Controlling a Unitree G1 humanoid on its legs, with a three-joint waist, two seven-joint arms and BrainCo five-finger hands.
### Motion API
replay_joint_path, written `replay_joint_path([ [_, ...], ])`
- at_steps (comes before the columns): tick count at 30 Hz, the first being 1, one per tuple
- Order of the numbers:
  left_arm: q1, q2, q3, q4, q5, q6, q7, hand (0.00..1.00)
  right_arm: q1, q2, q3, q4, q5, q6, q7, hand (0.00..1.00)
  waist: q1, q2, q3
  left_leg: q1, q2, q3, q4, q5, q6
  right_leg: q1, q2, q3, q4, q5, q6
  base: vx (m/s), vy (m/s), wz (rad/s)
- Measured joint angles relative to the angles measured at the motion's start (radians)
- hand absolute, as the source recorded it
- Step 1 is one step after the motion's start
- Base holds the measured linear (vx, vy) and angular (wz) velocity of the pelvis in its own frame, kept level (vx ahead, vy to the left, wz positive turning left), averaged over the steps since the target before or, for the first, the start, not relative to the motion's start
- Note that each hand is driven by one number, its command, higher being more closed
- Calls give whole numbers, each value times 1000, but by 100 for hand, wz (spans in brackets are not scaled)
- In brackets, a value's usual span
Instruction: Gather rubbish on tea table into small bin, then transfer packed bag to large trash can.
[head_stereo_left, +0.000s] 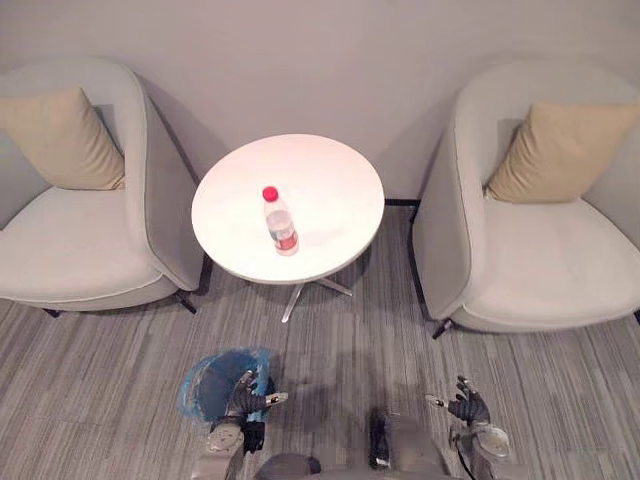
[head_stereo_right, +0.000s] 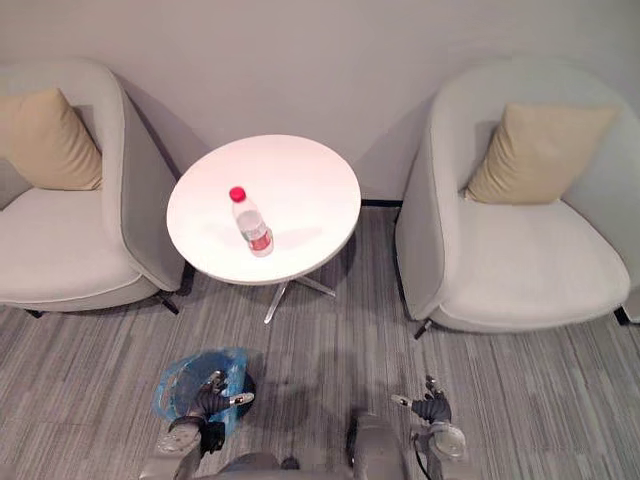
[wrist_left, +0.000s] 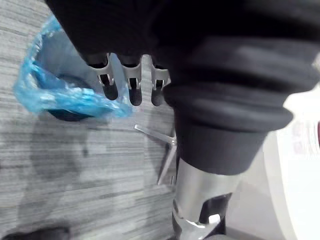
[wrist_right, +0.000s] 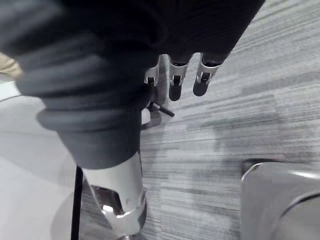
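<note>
A clear plastic bottle (head_stereo_left: 281, 223) with a red cap and red label stands on the round white tea table (head_stereo_left: 335, 180). On the carpet in front of the table stands the small bin (head_stereo_left: 207, 378), lined with a blue bag (wrist_left: 47, 87). My left hand (head_stereo_left: 243, 399) hangs open just beside the bin's near right rim, its fingers (wrist_left: 131, 86) over the bag's edge, holding nothing. At the lower right, my right hand (head_stereo_left: 468, 408) hangs open above bare carpet with its fingers (wrist_right: 175, 82) relaxed and empty.
Two grey armchairs flank the table, the left one (head_stereo_left: 80, 240) and the right one (head_stereo_left: 540, 260), each with a tan cushion. The table's metal legs (head_stereo_left: 300, 292) spread over the striped grey carpet. A grey wall stands close behind.
</note>
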Motion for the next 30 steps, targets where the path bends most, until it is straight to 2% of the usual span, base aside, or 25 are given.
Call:
replay_joint_path([
  [1, -7, -22, 2, 14, 0, 1, 2, 0, 7, -14, -4, 8, 0, 4, -2, 0, -6, 22, -5, 17, 33, -33, 5, -25, -31, 3, 18, -16, 45, 30, -56, 319, -191, 53],
  [4, -13, -27, 2, 19, 0, 1, 0, 0, -7, -11, -15, -13, 1, 5, -1, 0, -30, 32, -12, 3, 66, -69, 27, -6, -63, 20, 23, -77, 58, -36, -85, 360, -253, 56],
  [6, -21, -37, 4, 20, -1, 1, 0, 0, 5, -1, -18, -13, 3, 6, -2, 0, -23, 34, -8, -57, 82, -65, 206, 11, -94, 90, 31, -113, 22, -57, -105, 327, -240, 61],
  [7, -19, -50, 9, 16, -2, 1, -1, 0, 11, 5, -12, -19, 7, 6, -2, 0, -11, 34, -3, -134, 105, -45, 409, 32, -144, 164, 37, -133, -29, -63, -115, 251, -184, 39],
  [8, -19, -54, 8, 14, -3, 1, -1, 0, 15, 8, -11, -19, 8, 5, -2, 0, -6, 35, -2, -157, 121, -17, 468, 31, -140, 192, 39, -141, -42, -67, -121, 175, -119, 31],
  [9, -9, -62, 8, 8, -8, 1, -1, 0, 22, 11, -13, -19, 11, 3, -3, 0, 2, 35, 0, -194, 152, 37, 533, 18, -118, 235, 41, -152, -66, -70, -125, 123, -59, 19],
  [10, -1, -71, 8, 4, -15, 1, -2, 0, 18, 10, -18, -21, 13, -1, -4, 0, 11, 32, 3, -237, 172, 94, 526, 4, -91, 266, 39, -155, -98, -71, -126, 109, -42, 17],
  [11, 0, -72, 8, 4, -19, 1, -2, 0, 14, 10, -20, -21, 14, -2, -4, 0, 11, 35, 3, -249, 172, 107, 505, 0, -85, 276, 36, -157, -108, -73, -128, 95, -20, 10],
  [12, 3, -71, 8, 4, -20, 2, -2, 0, 7, 9, -23, -23, 19, -2, -4, 0, 12, 42, 1, -275, 169, 131, 431, 1, -81, 283, 31, -157, -125, -72, -125, 120, 55, 9],
  [13, 4, -69, 8, 4, -20, 3, -1, 0, 9, 11, -36, -27, 20, -2, -4, 0, 12, 53, 0, -286, 165, 160, 288, 21, -81, 294, 27, -162, -133, -71, -103, 134, 81, 11],
  [14, 2, -69, 8, 4, -20, 3, -1, 0, 9, 11, -40, -27, 20, -2, -4, 0, 11, 58, 0, -286, 162, 167, 224, 50, -81, 296, 26, -167, -130, -75, -96, 184, 132, 23],
  [15, 1, -75, 7, 3, -20, 4, -2, 0, 15, 1, -41, -28, 21, -1, -5, 0, 10, 79, -2, -285, 155, 177, 97, 181, -77, 296, 33, -176, -115, -91, -74, 163, 133, 24],
  [16, 1, -67, 9, 3, -20, 9, -1, 0, 20, 8, -40, -19, 21, 6, -6, 0, 12, 66, 1, -262, 137, 186, 65, 206, -59, 301, 10, -167, -100, -105, -57, 163, 124, 20],
  [20, 18, -49, 8, -1, -20, 18, -1, 0, 20, 21, -39, -19, 20, 9, -7, 0, 14, 27, -8, -226, 85, 193, -11, 217, -42, 310, -31, -170, -114, -115, -32, 131, 84, 9],
  [24, 38, -46, 8, -1, -20, 20, -1, 0, 4, 21, -38, -19, 14, 10, -4, 0, 19, 20, -15, -164, 37, 203, -79, 216, -30, 324, -72, -162, -94, -152, 0, 99, 47, -1],
  [26, 41, -45, 6, 5, -20, 20, -2, 0, 7, 21, -38, -19, 0, 12, -3, 0, 11, 0, -13, -138, -3, 191, -91, 187, -3, 321, -125, -174, -2, -211, 39, 120, 50, 24],
  [28, 42, -44, -1, 9, -20, 21, -2, 0, 7, 21, -37, -19, -1, 14, -3, 0, 10, -1, -17, -119, -24, 175, -114, 190, 0, 294, -143, -173, 87, -216, 52, 145, 36, 29],
  [30, 40, -31, -1, 7, -20, 21, -2, 0, 7, 30, -32, -18, -1, 20, -1, 0, 7, 12, -23, -96, -17, 145, -117, 192, 7, 234, -147, -150, 228, -211, 69, 205, 34, 47],
])
